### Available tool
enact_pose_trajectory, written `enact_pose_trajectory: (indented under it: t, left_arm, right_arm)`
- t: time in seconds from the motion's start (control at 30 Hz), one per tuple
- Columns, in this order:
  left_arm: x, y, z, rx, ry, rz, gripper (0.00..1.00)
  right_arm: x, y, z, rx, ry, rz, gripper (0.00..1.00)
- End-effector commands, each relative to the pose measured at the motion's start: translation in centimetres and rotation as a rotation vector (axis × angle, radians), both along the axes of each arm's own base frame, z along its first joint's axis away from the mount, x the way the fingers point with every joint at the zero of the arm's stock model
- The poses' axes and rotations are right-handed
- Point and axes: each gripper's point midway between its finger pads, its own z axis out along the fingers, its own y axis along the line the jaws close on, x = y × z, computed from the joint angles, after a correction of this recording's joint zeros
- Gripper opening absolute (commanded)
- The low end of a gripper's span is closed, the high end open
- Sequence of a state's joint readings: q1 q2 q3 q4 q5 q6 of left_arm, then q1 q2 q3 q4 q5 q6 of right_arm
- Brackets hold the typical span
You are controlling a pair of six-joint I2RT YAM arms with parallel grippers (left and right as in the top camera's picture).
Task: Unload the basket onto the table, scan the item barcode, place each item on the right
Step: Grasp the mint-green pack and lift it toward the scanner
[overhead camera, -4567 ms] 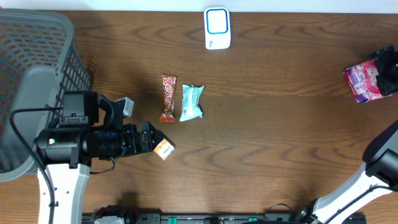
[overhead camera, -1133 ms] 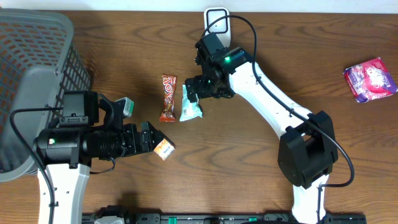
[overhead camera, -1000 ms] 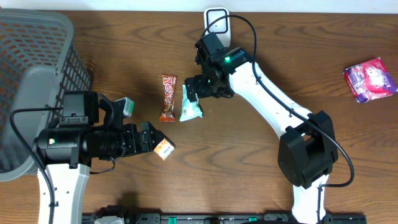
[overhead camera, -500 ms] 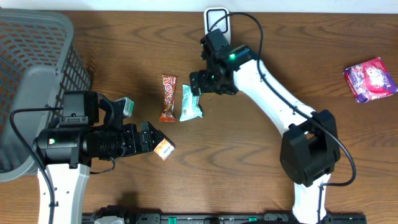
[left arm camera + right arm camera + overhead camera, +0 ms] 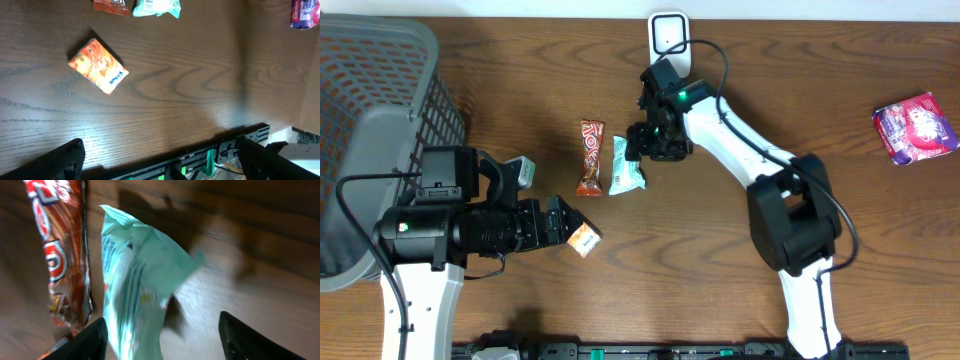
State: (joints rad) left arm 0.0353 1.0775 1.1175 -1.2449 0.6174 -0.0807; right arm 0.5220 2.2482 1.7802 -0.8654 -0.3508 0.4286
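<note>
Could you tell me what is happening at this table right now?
The right tool is down over the teal packet, its fingers on either side of it and not yet clamped. The packet lies on the table beside a red candy bar, short of the white scanner. The left tool hangs open near an orange box, holding nothing.

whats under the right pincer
The teal snack packet lies on the table, between the fingers of the right pincer. Overhead, the pincer hides part of its top end.
</note>
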Motion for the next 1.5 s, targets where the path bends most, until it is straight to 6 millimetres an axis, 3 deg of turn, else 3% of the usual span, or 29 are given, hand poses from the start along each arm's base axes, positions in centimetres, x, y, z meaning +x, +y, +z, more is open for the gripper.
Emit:
enact_pose_trajectory:
  t: [0.0, 0.07, 0.1, 0.2, 0.27, 0.47, 0.67, 0.87, 1.0, 1.23, 1.47]
  left_arm:
    - [-0.1, 0.1, -0.2, 0.011, -0.001, -0.009, 0.98]
    - [-0.1, 0.1, -0.2, 0.011, -0.001, -0.009, 0.98]
    - [-0.1, 0.1, -0.2, 0.011, -0.001, -0.009, 0.98]
    - [-0.1, 0.1, -0.2, 0.011, -0.001, -0.009, 0.98]
    - [-0.1, 0.1, -0.2, 0.011, -0.001, -0.009, 0.98]
    - [-0.1, 0.1, -0.2, 0.011, -0.001, -0.009, 0.98]
    - [-0.1, 0.1, -0.2, 0.011, -0.001, -0.009, 0.98]
    - [-0.1, 0.1, -0.2, 0.011, -0.001, -0.009, 0.98]
    - [-0.1, 0.1, -0.2, 0.011, -0.001, -0.009, 0.98]
    - [-0.1, 0.1, -0.2, 0.011, -0.001, -0.009, 0.98]
    - [-0.1, 0.1, -0.2, 0.011, -0.001, -0.009, 0.98]
  right_arm:
    - [-0.9, 1.6, -0.9, 0.077, 0.059, 0.024, 0.59]
    - [-0.7, 1.7, -2.0, 0.075, 0.061, 0.023, 0.57]
    - [-0.6, 1.7, -2.1, 0.072, 0.059, 0.023, 0.43]
    - [-0.1, 1.2, -2.1, 0.057, 0.041, 0.017, 0.23]
    - [0.2, 1.1, -1.7, 0.060, 0.022, 0.028, 0.01]
    - [1.9, -0.7, 0.8, -0.024, -0.061, 0.005, 0.01]
    - [3.1, -6.0, 3.5, -0.386, -0.200, -0.048, 0.01]
    - [3.0, -14.0, 6.0, -0.890, -0.339, -0.212, 0.01]
    - [2.8, -16.5, 6.6, -1.062, -0.408, -0.258, 0.01]
    - [1.4, -17.1, 2.7, -1.076, -0.377, -0.238, 0.01]
    - [0.1, -12.1, -0.1, -0.853, -0.301, -0.210, 0.12]
